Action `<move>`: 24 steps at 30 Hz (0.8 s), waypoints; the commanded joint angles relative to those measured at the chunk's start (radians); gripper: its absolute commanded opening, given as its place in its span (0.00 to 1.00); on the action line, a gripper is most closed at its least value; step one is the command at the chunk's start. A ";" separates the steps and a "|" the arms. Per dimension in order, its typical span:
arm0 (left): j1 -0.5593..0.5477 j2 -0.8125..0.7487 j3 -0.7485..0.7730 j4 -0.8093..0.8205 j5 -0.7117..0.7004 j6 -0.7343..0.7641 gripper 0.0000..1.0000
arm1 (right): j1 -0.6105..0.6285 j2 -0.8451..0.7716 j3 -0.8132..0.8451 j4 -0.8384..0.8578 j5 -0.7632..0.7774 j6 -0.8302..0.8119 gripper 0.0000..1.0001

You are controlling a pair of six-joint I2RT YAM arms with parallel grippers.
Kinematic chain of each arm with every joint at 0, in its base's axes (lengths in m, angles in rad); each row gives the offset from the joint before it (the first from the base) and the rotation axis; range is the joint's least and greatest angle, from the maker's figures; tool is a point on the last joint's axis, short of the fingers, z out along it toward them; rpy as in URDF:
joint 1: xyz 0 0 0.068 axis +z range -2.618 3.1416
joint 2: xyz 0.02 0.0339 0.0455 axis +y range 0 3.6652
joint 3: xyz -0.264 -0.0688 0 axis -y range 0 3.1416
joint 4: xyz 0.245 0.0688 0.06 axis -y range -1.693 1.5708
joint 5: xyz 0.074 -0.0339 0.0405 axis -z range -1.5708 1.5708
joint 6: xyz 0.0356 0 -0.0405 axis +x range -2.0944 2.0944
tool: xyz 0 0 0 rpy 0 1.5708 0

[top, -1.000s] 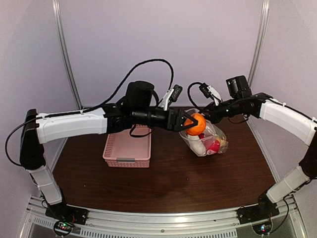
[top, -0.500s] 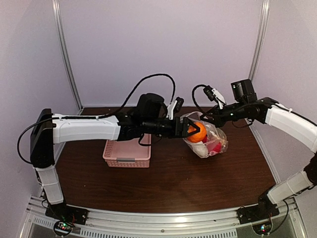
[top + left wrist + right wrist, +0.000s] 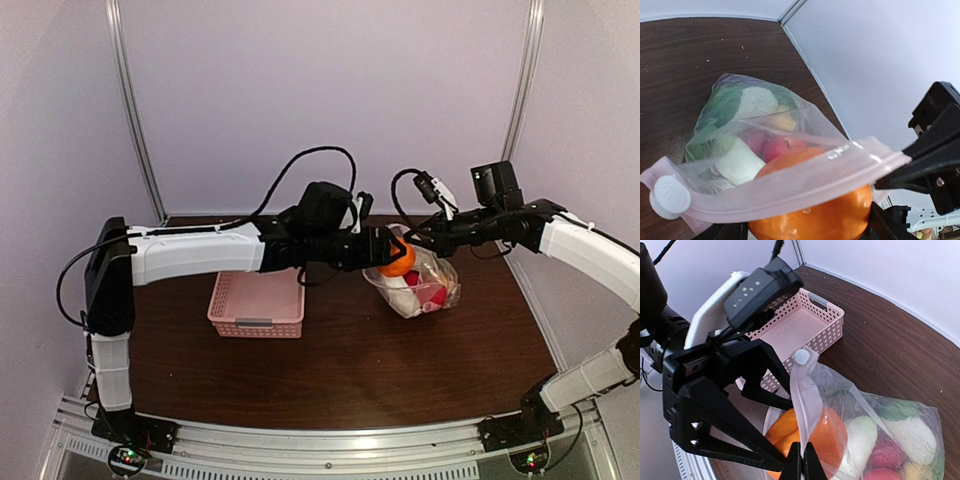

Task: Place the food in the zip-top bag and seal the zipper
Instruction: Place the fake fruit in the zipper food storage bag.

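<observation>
Lighting evenly and diffusely from overhead; casting only faint, soft shadows on the table (image 3: 340,370). Bowing the upright rails (image 3: 130,100) at the overhead view's edges. Rendering the zip-top bag (image 3: 765,125) with mild sheen, slightly soft close up.

The zip-top bag (image 3: 810,117) is thin, crinkly clear plastic; the orange (image 3: 815,222) at its mouth smooth, faintly glossy; the table (image 3: 680,60) beneath matt wood-grain.

Cropped by the left wrist view's lower edge: underside of orange fruit (image 3: 810,222), its middle veiled behind the zipper (image 3: 790,186). Mere slivers of left gripper (image 3: 388,255) fingers (image 3: 885,226) at either side. Cut short in the right wrist view: right gripper (image 3: 803,466). From above, other food in zip-top bag (image 3: 430,290) too small to distinguish.
</observation>
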 commanded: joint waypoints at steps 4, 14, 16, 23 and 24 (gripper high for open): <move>0.005 0.132 0.137 -0.032 -0.027 -0.104 0.56 | 0.000 -0.046 -0.023 0.029 -0.059 0.033 0.00; 0.004 0.168 0.179 0.005 -0.018 -0.139 0.77 | -0.001 -0.037 -0.007 0.056 -0.117 0.076 0.00; 0.004 0.168 0.188 0.012 0.009 -0.133 0.96 | -0.003 -0.034 -0.007 0.056 -0.119 0.075 0.00; 0.003 0.099 0.154 0.010 0.053 -0.123 0.98 | -0.016 -0.038 0.006 0.041 -0.117 0.064 0.00; 0.002 0.080 0.134 0.016 0.057 -0.121 0.98 | -0.021 -0.040 0.015 0.026 -0.112 0.056 0.00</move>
